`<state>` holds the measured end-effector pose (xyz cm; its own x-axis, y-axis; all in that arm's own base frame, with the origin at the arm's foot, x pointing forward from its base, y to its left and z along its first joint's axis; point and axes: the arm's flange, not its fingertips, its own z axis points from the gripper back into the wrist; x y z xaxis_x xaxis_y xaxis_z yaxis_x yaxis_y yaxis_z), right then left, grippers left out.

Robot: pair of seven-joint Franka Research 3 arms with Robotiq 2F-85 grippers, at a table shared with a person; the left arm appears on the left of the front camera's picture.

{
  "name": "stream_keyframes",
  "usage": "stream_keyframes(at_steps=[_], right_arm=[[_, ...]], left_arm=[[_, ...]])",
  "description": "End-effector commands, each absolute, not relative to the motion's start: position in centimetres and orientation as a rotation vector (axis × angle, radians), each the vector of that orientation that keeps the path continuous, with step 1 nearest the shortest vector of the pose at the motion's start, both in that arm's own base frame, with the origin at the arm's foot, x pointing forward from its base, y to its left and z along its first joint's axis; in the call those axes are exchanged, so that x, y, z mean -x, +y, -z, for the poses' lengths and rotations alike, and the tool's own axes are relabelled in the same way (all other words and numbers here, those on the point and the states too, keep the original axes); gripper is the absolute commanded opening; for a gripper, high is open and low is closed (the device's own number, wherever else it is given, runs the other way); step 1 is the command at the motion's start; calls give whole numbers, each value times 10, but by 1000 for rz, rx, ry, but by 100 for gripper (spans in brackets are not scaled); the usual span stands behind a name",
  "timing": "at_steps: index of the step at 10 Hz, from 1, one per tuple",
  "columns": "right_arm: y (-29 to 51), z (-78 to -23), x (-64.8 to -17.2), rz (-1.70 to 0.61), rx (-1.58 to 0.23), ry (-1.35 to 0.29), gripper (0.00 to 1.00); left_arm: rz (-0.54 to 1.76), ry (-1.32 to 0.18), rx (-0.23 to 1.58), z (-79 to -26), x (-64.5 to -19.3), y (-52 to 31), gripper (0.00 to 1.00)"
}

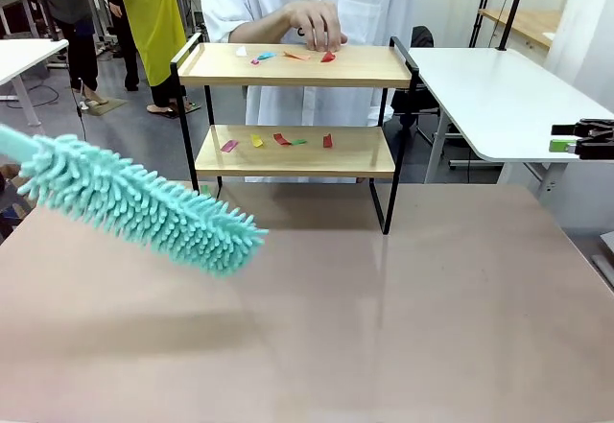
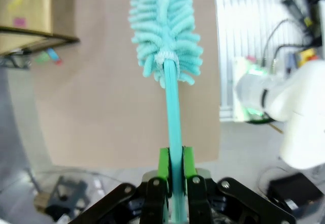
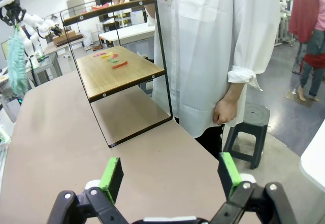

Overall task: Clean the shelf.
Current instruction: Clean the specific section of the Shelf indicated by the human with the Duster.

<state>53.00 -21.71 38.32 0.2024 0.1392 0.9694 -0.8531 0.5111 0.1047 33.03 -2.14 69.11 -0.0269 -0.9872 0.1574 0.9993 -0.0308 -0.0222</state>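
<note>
Brown tabletop [image 1: 403,327] runs across to the far edge, and there in the middle stands the shelf [image 1: 360,157], straight in front of a person in a white coat. Small coloured paper scraps [image 1: 278,140] lie on its lower board, and more on the top one, so both tiers want sweeping. The person's hand [image 1: 315,22] rests on the top board near the back, I'd guess to steady the light frame against a push. Nearer the robot, off to its left and well short of the shelf, hangs a teal fluffy duster [image 1: 144,207]. The left gripper [image 2: 173,158] has its green pads clamped tight on the thin handle, so the head sticks out sideways, to the right across the table. The right gripper [image 3: 170,167] is off at the right side with its jaws spread wide and nothing between them, out of the duster's way.
</note>
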Motion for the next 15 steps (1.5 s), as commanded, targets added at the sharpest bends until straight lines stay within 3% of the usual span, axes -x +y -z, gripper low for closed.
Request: stream_keyframes(at_steps=[1,4,8,15], right_arm=[[-215,-385,-531,-798,-761,-1166,100],[-215,-385,-531,-798,-761,-1166,100],[-215,-385,-531,-798,-761,-1166,100],[-215,-385,-531,-798,-761,-1166,100]], left_arm=[[1674,-300,346,-724,-325,-24,13],[1514,-453,494,-790,-309,-53,13],[1154,-556,437,-860,-295,-127,13],[623,-612,168,-867,-322,-334,13]])
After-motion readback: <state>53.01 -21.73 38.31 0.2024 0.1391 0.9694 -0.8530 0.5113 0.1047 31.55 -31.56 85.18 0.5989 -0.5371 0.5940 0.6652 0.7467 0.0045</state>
